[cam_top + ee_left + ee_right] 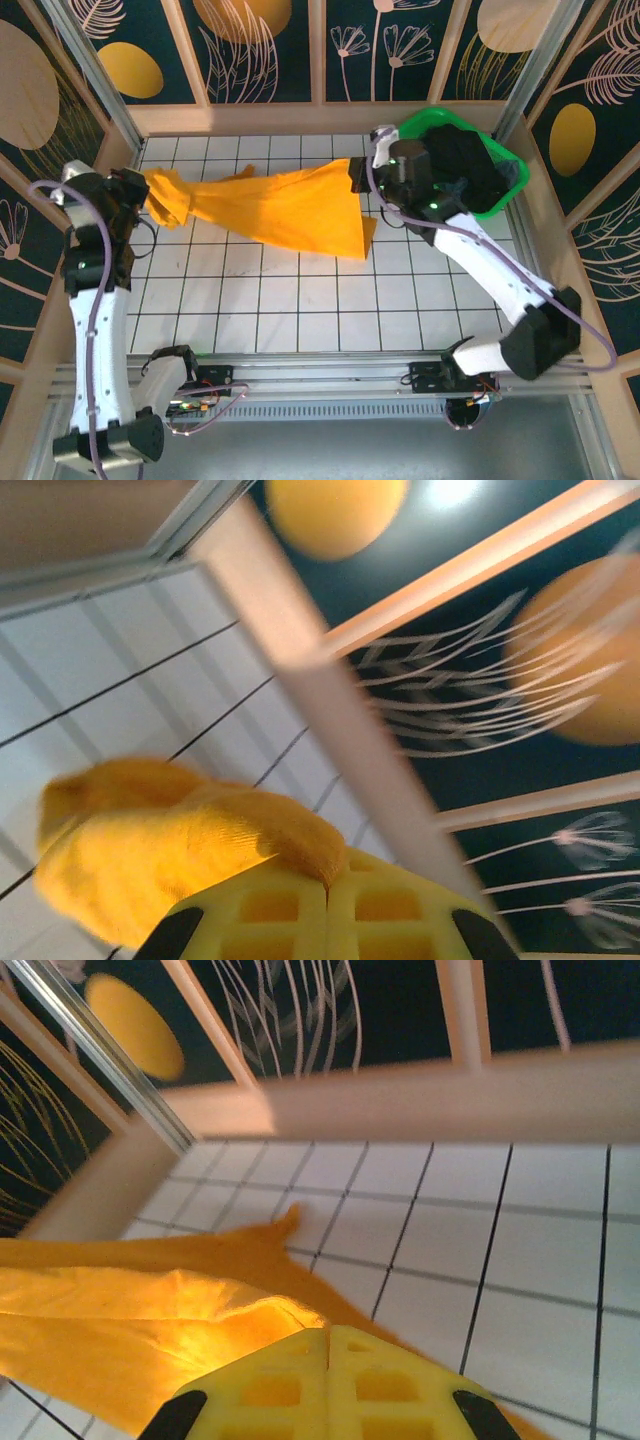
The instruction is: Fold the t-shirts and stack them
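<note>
Left jaws: closed tight on one bunched end of the shirt (pixel 280 205); a wad of cloth bulges just ahead of the tips.
Right jaws: pressed flat together on the opposite end, with the cloth fanning out from the tips.
Shirt: hangs stretched between the two jaws above the tabletop (pixel 300 300), narrow at the left jaws and wide below the right jaws. I cannot tell whether its low corner touches the tiles.
Dark shirts (pixel 470 165): piled in the green bin (pixel 515 180), just to the right of the right jaws.
Risk, slip: the right jaws appear to pinch only a thin edge, so pulling the ends further apart could tug that edge free and drop the wide end.
Risk, twist: the left jaws hold a wad rather than a flat corner, so the shirt would likely lie down rumpled and fold crooked.
Risk, snag: the bin rim sits right beside the right jaws, and a rightward swing could knock it or catch the dark cloth.
Edges: the side wall (pixel 120 130) stands close outside the left jaws, leaving little room to move outward. The bin is to the right of the right jaws and the back wall lies beyond both.
Open room: the tiles between the jaws, and from them toward the arm bases, look the safest way to go.
</note>
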Robot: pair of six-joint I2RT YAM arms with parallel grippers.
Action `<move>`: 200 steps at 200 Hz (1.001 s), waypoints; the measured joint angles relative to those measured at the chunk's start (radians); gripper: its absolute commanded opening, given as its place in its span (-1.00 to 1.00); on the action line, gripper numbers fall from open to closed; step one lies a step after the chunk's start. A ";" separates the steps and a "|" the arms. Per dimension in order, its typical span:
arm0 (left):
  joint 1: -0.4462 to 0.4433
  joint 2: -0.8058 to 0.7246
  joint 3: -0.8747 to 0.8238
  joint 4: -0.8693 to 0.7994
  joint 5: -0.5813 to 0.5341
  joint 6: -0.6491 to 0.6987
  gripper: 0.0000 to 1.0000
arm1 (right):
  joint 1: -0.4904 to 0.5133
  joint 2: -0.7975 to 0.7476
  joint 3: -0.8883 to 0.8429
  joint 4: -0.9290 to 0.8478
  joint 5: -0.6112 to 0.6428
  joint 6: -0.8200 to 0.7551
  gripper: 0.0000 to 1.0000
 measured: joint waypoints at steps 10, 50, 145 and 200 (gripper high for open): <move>0.000 -0.042 0.023 0.024 0.000 0.000 -1.00 | 0.000 -0.065 -0.008 0.000 0.010 -0.006 -1.00; 0.000 -0.168 0.120 0.089 0.003 0.005 -1.00 | 0.000 -0.302 -0.056 -0.009 0.038 -0.024 -1.00; -0.002 0.238 0.448 0.210 0.032 -0.004 -1.00 | -0.181 0.043 0.334 -0.019 0.042 0.003 -1.00; -0.003 0.729 0.481 0.218 0.071 0.061 0.33 | -0.293 0.578 0.718 -0.099 -0.030 0.043 -0.32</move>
